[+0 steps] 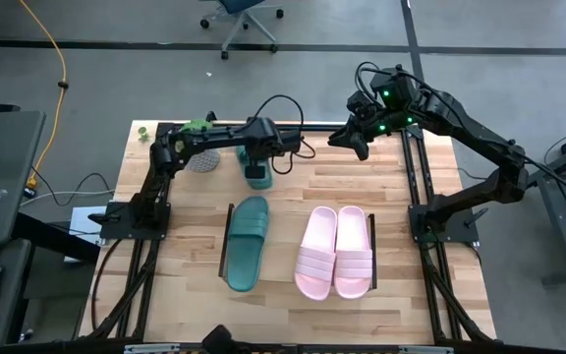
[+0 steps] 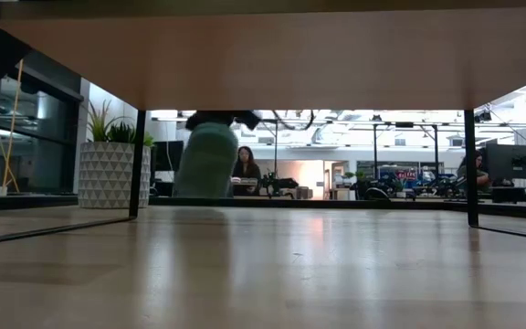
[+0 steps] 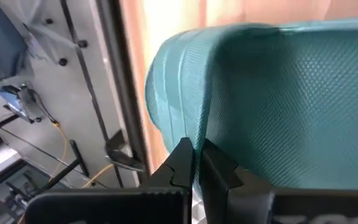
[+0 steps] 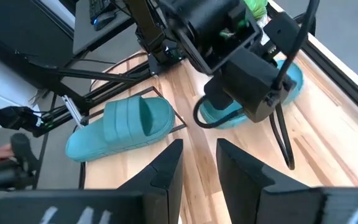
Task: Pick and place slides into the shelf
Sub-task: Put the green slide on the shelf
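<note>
My left gripper [image 1: 254,162] is over the far middle of the table, shut on one teal slide [image 1: 255,175]; that slide shows large in the left wrist view [image 3: 278,99] and blurred in the low view [image 2: 206,160]. The other teal slide [image 1: 247,242] and the two pink slides [image 1: 334,252] lie side by side, soles down, on the shelf [image 1: 228,236], whose wood top [image 2: 272,55] spans the low view. My right gripper [image 4: 197,168] is open and hovers above the far right of the table [image 1: 359,147], touching nothing. My left gripper pinches the rim at the upper end of the teal slide [image 3: 199,134] between its two fingers [image 3: 182,165], coming from above and pointing down. The slide stands steeply under the fingers. Its lower end [image 2: 204,190] is near the table; whether it touches, I cannot tell.
A green object [image 1: 197,126] and a grey round piece [image 1: 202,160] sit at the far left by the left arm. Black frame rails [image 1: 416,177] run along both sides, and a cable [image 1: 298,147] trails from the left wrist. People sit at desks [image 2: 245,169] beyond the table.
</note>
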Controlling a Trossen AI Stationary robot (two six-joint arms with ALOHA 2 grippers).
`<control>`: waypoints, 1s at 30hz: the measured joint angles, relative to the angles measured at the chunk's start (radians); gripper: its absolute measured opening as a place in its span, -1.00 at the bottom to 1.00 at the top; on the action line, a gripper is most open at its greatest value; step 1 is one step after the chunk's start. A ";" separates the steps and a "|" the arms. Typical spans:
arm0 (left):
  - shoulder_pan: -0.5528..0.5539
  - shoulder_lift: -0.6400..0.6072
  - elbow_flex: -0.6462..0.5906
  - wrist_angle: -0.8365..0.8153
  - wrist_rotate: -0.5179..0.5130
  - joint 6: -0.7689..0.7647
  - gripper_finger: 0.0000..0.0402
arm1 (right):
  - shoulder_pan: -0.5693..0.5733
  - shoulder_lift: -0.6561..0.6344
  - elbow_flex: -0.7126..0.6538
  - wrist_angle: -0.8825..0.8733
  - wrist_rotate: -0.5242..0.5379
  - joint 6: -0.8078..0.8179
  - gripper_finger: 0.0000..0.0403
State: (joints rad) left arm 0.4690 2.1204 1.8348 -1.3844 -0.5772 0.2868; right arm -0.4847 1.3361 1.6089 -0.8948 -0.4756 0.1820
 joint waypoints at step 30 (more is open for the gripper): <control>-0.184 -0.032 0.509 -0.188 -0.116 0.104 -1.00 | -0.190 -0.112 0.000 -0.015 0.305 -0.137 -0.57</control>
State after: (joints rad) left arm 0.2853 2.0888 2.3436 -1.5726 -0.6930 0.3912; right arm -0.6749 1.2238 1.6085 -0.9101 -0.1709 0.0448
